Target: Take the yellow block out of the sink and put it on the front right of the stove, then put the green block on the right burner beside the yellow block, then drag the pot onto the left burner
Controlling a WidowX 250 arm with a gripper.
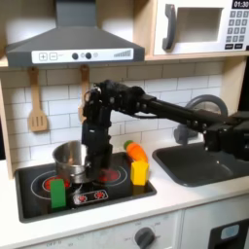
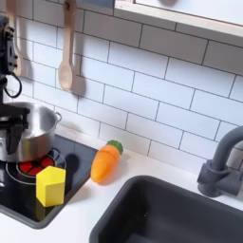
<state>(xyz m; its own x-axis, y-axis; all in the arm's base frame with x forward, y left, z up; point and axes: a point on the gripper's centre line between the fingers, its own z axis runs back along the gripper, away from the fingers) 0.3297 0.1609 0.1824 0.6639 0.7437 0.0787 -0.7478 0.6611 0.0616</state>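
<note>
Steel pot [image 1: 74, 160] sits on the stove [image 1: 39, 190], and the jaws of the gripper [image 1: 95, 171] reach down at its rim; whether they grip it I cannot tell. Just right of the jaws stands the yellow block [image 1: 139, 172], left of them the green block [image 1: 58, 193].

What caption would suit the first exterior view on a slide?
Robot hand at the steel pot on a toy stove, green block and yellow block nearby.
</note>
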